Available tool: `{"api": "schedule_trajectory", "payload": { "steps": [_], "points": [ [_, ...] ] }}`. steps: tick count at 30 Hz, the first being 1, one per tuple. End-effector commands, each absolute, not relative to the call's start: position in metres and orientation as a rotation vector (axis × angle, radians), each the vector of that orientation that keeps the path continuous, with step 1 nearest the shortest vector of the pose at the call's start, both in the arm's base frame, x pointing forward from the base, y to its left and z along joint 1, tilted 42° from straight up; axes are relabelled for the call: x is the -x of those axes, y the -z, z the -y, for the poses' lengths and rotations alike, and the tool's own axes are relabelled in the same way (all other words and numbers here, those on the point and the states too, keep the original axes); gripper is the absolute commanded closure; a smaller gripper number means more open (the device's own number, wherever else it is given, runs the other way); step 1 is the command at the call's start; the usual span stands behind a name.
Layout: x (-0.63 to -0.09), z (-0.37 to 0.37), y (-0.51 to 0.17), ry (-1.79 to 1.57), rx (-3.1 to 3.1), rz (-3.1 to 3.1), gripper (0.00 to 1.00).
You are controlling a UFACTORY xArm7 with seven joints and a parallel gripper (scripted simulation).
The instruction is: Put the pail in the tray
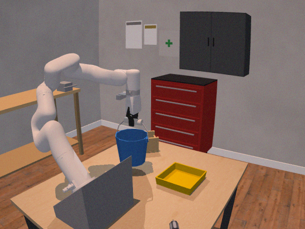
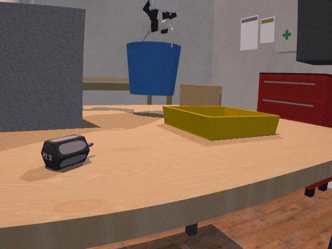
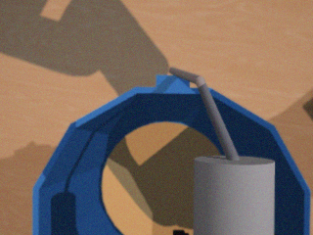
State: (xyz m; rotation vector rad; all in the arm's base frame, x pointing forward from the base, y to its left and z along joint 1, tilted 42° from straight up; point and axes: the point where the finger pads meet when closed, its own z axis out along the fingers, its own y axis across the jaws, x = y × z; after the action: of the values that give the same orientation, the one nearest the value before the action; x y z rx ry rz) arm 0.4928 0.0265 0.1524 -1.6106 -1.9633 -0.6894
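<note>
Your top view shows the gripper (image 1: 133, 120) clamped on the grip of the wire bail of the blue pail (image 1: 132, 147), which hangs upright above the table (image 1: 221, 170) at about 10 o'clock from the yellow drip tray (image 1: 181, 178), well apart from it, while the exterior view alone shows open air under the pail's base and a black screwdriver handle (image 2: 65, 151) marked PZ 2 lying near the table's front edge. Your wrist view looks straight down into the pail (image 3: 156, 147): a faceted blue rim, dark inner wall, grey bail wire (image 3: 215, 122) rising to a grey cylindrical grip (image 3: 234, 196).
</note>
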Motion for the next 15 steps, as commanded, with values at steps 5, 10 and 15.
{"api": "schedule_trajectory", "payload": {
  "steps": [5, 10, 15],
  "points": [
    [-0.4949, -0.0164, -0.1624, 0.694, 1.617, 1.965, 1.00],
    [-0.4951, -0.0143, -0.1647, 0.694, 1.617, 1.965, 1.00],
    [-0.4953, -0.0117, -0.1677, 0.694, 1.617, 1.965, 1.00]
  ]
}}
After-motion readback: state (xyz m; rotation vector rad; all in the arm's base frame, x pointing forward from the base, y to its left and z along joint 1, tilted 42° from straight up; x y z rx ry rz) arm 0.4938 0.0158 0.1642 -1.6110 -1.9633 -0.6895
